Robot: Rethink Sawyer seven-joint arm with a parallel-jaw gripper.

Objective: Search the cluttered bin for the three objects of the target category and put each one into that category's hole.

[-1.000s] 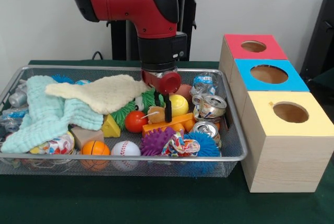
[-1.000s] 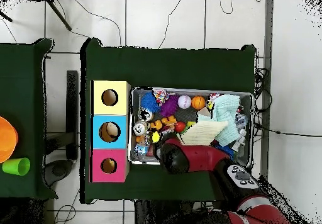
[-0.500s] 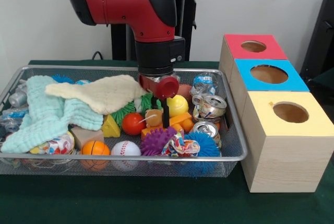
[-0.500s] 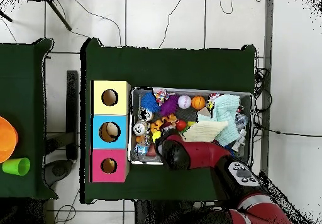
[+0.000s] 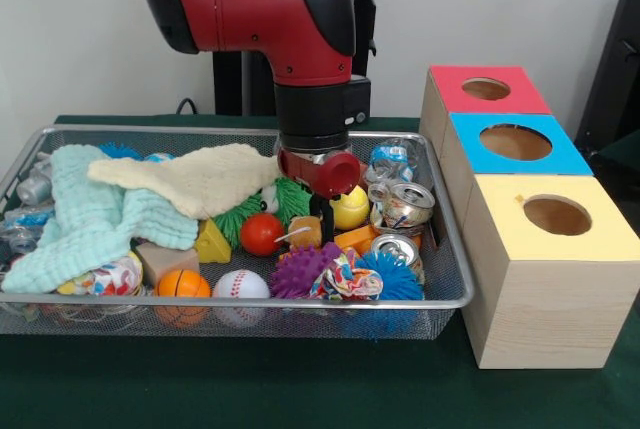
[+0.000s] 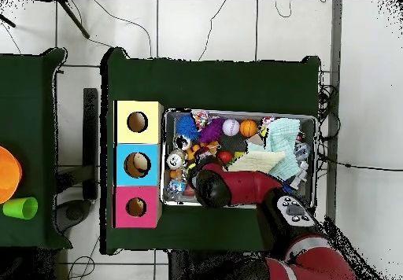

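Note:
The wire mesh bin [image 5: 250, 306] is full of clutter. My gripper [image 5: 318, 221] is down in its right half, right against a small tan-brown plush toy [image 5: 303, 232]. I cannot see whether it grips the toy. No other plush animal shows; cloths cover the bin's left half. The red-topped box with its round hole [image 5: 486, 88] stands farthest back in the row, right of the bin. In the overhead view the arm [image 6: 236, 189] hides most of the gripper; the toy, the bin's rim [image 6: 236, 112] and the red box's hole [image 6: 136, 207] show.
Around the gripper lie a green hairy ball [image 5: 290, 194], a red ball [image 5: 262, 234], a yellow ball [image 5: 350, 207], an orange block [image 5: 355, 239], spiky balls [image 5: 300, 271] and crushed cans [image 5: 405, 204]. The blue box [image 5: 515, 141] and the yellow box [image 5: 556, 215] stand nearer the camera.
The gripper has shifted right and lower in the front view. The tan toy has shifted the same way beside it, and the orange block has slid right.

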